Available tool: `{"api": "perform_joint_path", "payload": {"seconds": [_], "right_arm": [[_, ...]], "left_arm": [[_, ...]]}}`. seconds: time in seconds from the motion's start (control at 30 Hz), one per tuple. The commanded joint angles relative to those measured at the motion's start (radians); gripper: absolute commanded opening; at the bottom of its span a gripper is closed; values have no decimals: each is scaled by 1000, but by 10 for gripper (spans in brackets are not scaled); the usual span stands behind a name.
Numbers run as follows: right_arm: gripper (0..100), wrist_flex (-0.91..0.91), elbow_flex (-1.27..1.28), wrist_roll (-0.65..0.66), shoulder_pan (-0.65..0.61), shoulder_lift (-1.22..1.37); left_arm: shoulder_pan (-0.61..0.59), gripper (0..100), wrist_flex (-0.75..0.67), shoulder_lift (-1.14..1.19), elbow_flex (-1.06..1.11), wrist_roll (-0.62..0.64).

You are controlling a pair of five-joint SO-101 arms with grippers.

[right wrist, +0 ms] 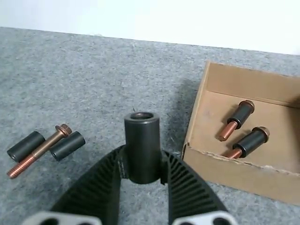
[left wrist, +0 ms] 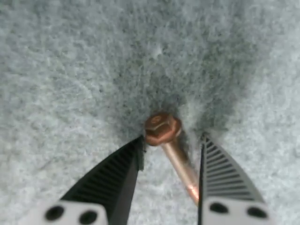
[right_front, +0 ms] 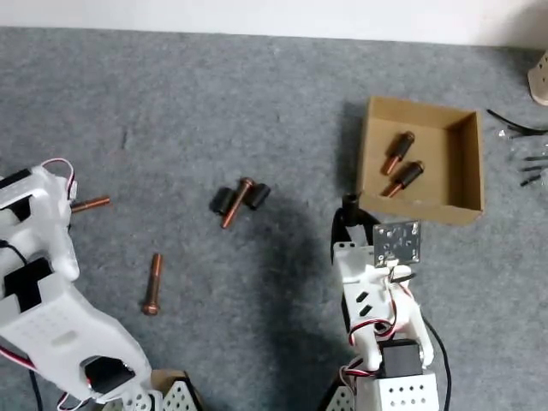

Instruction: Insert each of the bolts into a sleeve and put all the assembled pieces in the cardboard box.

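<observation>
A copper bolt point(left wrist: 164, 130) lies on the grey carpet between the fingers of my open left gripper point(left wrist: 172, 138); its head touches one fingertip and its shaft runs back toward the other finger. From above, this bolt point(right_front: 92, 204) sticks out of the left gripper point(right_front: 70, 205). My right gripper point(right wrist: 143, 159) is shut on an upright black sleeve point(right wrist: 141, 140), held just left of the cardboard box point(right_front: 467, 163). The box holds two assembled pieces point(right_front: 401, 165). Mid-table, a bolt point(right_front: 237, 202) lies between two sleeves point(right_front: 223, 201). Another bolt point(right_front: 153, 283) lies nearer the left arm.
Small black parts and a cable point(right_front: 524, 158) lie right of the box, and a pale object point(right_front: 539, 79) sits at the right edge. A white wall borders the carpet at the back. Open carpet stretches between the arms.
</observation>
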Motion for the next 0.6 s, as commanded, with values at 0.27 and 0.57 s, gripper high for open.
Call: {"api": "perform_joint_path", "payload": {"seconds": [0.27, 0.57], "right_arm": [[10, -25, 133, 12, 10, -10], [10, -27, 133, 12, 10, -10]], "left_arm": [[19, 22, -21, -4, 35, 2], [101, 5, -14, -45, 4, -144]]}}
